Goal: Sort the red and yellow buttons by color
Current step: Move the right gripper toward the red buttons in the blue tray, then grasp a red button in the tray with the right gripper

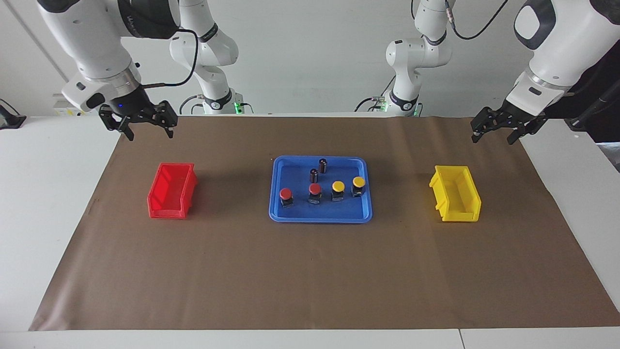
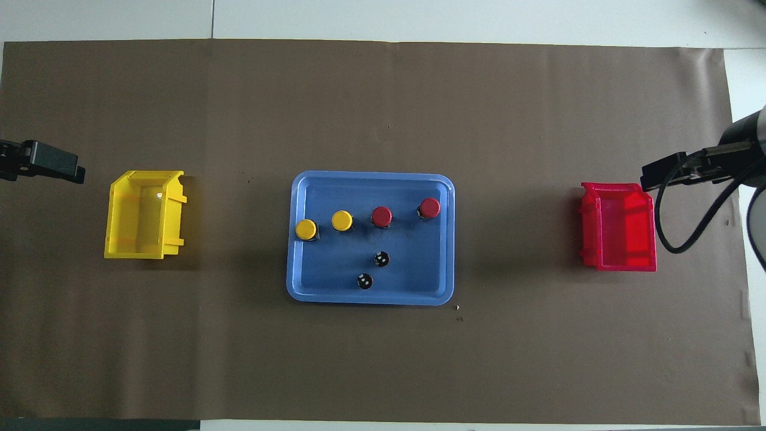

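Right end effector [image 1: 145, 130] open, empty, over mat by red bin [image 1: 172, 190] | left end effector [image 1: 495, 133] open, empty | buttons [image 1: 315, 193] well apart, in tray [image 1: 319, 216]

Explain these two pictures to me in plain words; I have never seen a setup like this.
Two white robot arms work at a table covered in brown paper. One picture faces them from across the table; the other looks down from above their end.

In the middle sits a blue plastic tray holding two red-capped push-buttons, two yellow-capped push-buttons and two dark capless cylinders.

A red plastic bin and a yellow plastic bin stand at the two ends.

The right pincer and left pincer are open and hold nothing.
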Available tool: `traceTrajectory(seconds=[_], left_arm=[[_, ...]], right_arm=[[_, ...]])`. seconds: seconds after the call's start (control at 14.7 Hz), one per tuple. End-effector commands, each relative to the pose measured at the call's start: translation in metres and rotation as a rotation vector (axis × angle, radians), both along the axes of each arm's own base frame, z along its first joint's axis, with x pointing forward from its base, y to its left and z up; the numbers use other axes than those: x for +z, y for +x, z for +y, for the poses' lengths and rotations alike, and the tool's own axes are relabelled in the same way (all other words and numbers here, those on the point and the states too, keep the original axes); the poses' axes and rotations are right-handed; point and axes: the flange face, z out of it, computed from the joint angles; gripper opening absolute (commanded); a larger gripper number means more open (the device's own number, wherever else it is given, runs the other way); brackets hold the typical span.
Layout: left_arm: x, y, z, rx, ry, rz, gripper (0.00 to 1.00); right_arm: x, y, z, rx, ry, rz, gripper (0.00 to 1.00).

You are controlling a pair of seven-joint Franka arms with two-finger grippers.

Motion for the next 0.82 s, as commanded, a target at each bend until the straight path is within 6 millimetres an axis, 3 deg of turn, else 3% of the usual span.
traceTrajectory(seconds=[0.0, 0.14, 0.2, 0.27, 0.41, 0.48, 0.54, 0.75], left_arm=[[0.001, -0.008, 0.003, -0.004, -0.014, -0.01, 1.0], [0.001, -0.008, 0.003, -0.004, -0.014, -0.01, 1.0], [0.001, -0.008, 0.003, -0.004, -0.014, -0.01, 1.0], [0.001, -0.008, 0.003, -0.004, -0.014, -0.01, 1.0], [0.001, -0.008, 0.003, -0.004, -0.014, -0.01, 1.0], [0.001, -0.008, 0.003, -0.004, -0.014, -0.01, 1.0], [0.001, -0.008, 0.003, -0.004, -0.014, -0.01, 1.0], [0.001, -0.008, 0.003, -0.004, -0.014, -0.01, 1.0]], right_arm=[[-0.027, 0.033, 0.09, -0.028, 0.022, -0.013, 1.0], [-0.062, 0.044, 0.177, -0.052, 0.043, -0.05, 1.0], [-0.082, 0.045, 0.212, -0.067, 0.049, -0.088, 1.0], [-0.111, 0.044, 0.234, -0.071, 0.039, -0.091, 1.0], [-0.145, 0.038, 0.26, -0.091, 0.048, -0.1, 1.0], [-0.172, 0.035, 0.269, -0.081, 0.038, -0.084, 1.0], [-0.191, 0.031, 0.268, -0.069, 0.024, -0.089, 1.0], [-0.214, 0.027, 0.269, -0.06, 0.012, -0.085, 1.0]])
